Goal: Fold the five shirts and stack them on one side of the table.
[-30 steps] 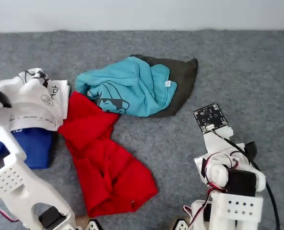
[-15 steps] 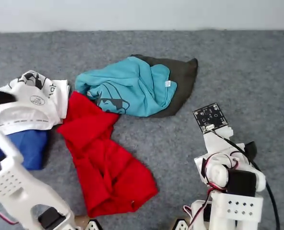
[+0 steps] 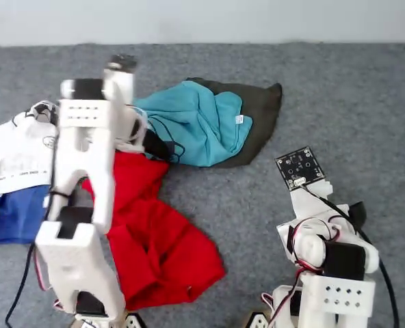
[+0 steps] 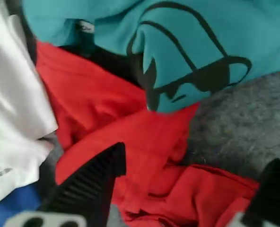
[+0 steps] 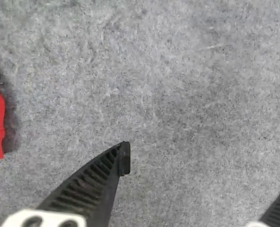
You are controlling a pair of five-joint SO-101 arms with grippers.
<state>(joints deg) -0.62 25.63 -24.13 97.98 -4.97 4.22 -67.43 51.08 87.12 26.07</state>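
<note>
Overhead, five crumpled shirts lie unfolded on the grey table (image 3: 353,89). The teal shirt (image 3: 202,119) rests on a dark shirt (image 3: 260,109) toward the far edge. The red shirt (image 3: 158,253) runs from them to the near edge. The white shirt (image 3: 14,157) lies over the blue shirt (image 3: 11,215) at the left edge. My left hand (image 3: 156,145) hangs where red meets teal, and my right arm (image 3: 325,253) sits folded by the near right corner.

From my left wrist, the hand is released, its jaws spread wide over red folds, with the teal hem overlapping them.

From my right wrist, the right hand (image 5: 206,165) is also released, over bare table with a red edge beside it.

The cloth looks light and limp, so it will likely sag and drag its neighbours. I judge the safest hold is a free red hem, clear of the teal.
</note>
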